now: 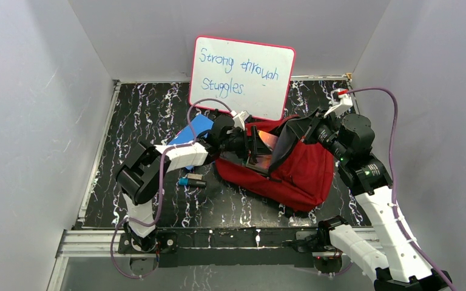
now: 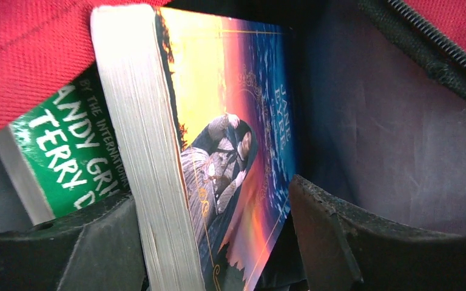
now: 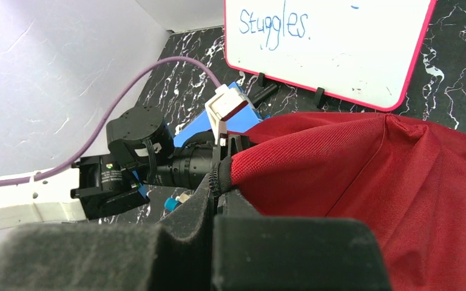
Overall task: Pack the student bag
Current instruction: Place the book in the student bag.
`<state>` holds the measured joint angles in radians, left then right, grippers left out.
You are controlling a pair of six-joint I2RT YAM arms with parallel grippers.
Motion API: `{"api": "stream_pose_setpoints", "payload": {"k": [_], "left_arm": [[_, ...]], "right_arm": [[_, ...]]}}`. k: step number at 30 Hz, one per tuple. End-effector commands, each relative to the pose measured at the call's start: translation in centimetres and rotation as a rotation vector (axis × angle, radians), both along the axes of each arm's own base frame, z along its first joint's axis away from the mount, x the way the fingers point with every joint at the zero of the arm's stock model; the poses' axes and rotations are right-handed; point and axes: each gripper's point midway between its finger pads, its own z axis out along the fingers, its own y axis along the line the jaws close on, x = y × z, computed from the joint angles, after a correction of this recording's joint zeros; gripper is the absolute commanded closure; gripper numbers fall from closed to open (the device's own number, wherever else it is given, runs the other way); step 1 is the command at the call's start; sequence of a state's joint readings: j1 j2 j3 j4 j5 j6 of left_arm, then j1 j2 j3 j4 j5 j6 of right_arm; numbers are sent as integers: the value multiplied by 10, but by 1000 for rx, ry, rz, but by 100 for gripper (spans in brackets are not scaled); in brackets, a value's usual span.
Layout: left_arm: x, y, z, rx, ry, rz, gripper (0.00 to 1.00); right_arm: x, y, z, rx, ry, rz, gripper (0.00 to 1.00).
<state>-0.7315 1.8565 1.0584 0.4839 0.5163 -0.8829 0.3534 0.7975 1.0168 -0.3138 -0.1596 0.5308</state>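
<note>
Step in hand: loading books into student bag (image 1: pixel 291 173). It lies right of centre, just near of the whiteboard (image 1: pixel 243 76), long axis running left to near-right, mouth facing left. Right gripper (image 3: pixel 218 200) clenched on the mouth rim, holding it up. Left gripper (image 2: pixel 218 200) is inside the bag, jaws spread and apparently released around a paperback (image 2: pixel 218 121) beside a green book (image 2: pixel 67 145). Next, probably: back out leftward without snagging.

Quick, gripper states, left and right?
Left gripper: open, jaws either side of the Jane Eyre book inside the student bag.
Right gripper: shut on the student bag's opening edge.
</note>
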Motion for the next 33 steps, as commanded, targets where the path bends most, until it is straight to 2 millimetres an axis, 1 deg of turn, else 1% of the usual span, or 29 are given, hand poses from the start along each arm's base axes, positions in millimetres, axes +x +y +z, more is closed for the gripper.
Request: {"api": "stream_pose_setpoints", "payload": {"k": [1, 4, 8, 12, 15, 17, 19, 21, 24, 26, 29, 33], "left_arm": [[20, 13, 49, 35, -171, 33, 24], [27, 25, 60, 87, -214, 56, 22], [38, 54, 72, 193, -275, 117, 22], [44, 91, 88, 256, -318, 186, 22], [50, 133, 91, 315, -327, 271, 22], [52, 160, 88, 414, -372, 311, 22], [51, 187, 77, 557, -418, 336, 22], [49, 212, 64, 701, -441, 339, 22], [41, 239, 52, 842, -475, 318, 22], [36, 248, 46, 889, -496, 287, 21], [30, 252, 31, 940, -491, 216, 21], [30, 262, 16, 1019, -466, 199, 21]], "right_arm": [[0, -5, 38, 31, -146, -22, 100], [1, -7, 36, 19, -145, -30, 100], [2, -11, 35, -1, -145, -49, 100], [2, -15, 33, -22, -147, -66, 100], [4, -19, 26, -48, -131, -87, 96], [5, -25, 20, -65, -113, -118, 92], [8, -34, 15, -81, -96, -172, 88], [11, -45, 7, -103, -71, -232, 86], [13, -54, 1, -127, -52, -281, 86], [12, -55, -1, -131, -49, -286, 86], [12, -54, -2, -130, -46, -278, 89], [12, -51, -1, -124, -45, -266, 92]]}}
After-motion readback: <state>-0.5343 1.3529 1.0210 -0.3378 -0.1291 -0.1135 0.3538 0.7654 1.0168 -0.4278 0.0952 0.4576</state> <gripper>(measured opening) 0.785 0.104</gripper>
